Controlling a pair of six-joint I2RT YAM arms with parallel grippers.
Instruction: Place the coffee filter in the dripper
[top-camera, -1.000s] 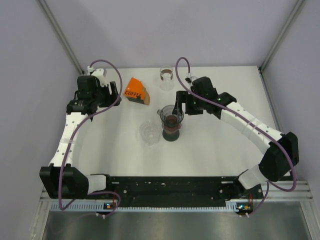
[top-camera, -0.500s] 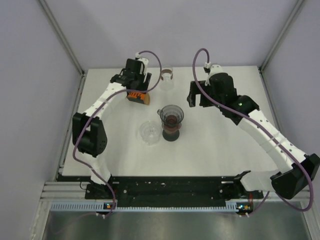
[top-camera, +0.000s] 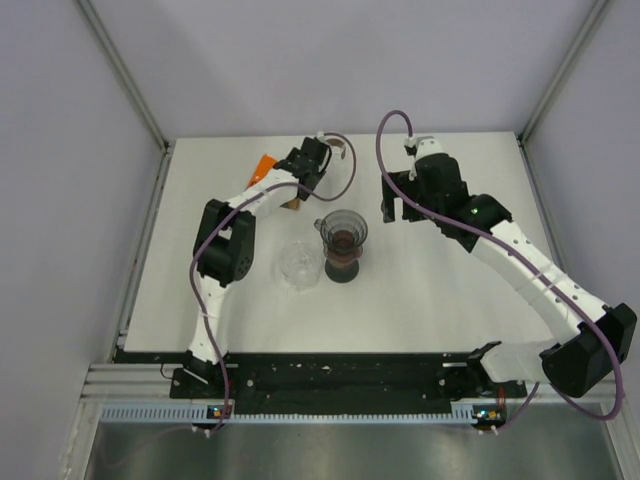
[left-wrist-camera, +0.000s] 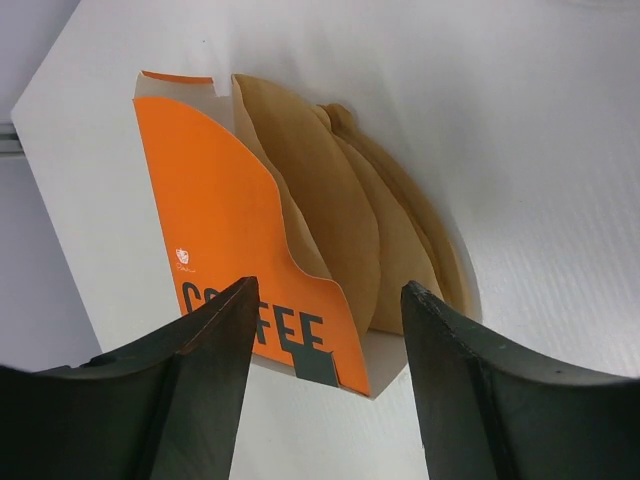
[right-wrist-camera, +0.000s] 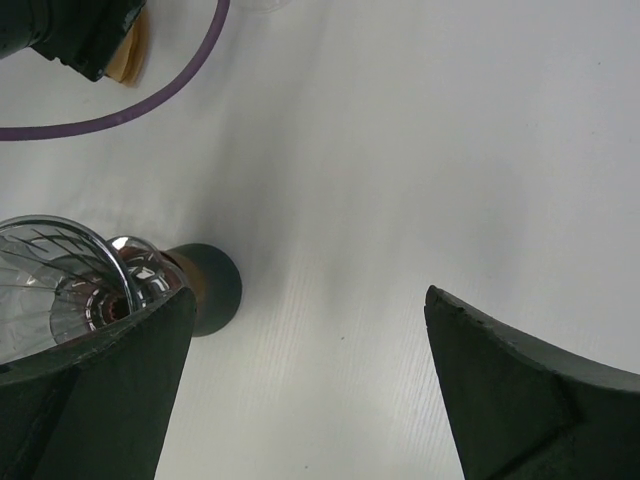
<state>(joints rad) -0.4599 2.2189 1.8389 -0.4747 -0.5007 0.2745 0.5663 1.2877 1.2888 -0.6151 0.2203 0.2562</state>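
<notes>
Since half a second ago the left arm has swung further across, and the left gripper (left-wrist-camera: 330, 292) now hangs over the orange filter box (left-wrist-camera: 215, 200), its jaws spread wide and holding nothing. The brown coffee filters (left-wrist-camera: 340, 200) stand fanned in that box, just ahead of its fingertips, none lifted out. The right gripper (right-wrist-camera: 310, 300) is wide open and empty too, with the glass dripper (right-wrist-camera: 60, 275) close beside its left finger

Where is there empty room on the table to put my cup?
The table is bare left of the left arm, and along the front between the dripper and the right arm. It is crowded in the middle, where the box, glass and dripper sit close.
</notes>
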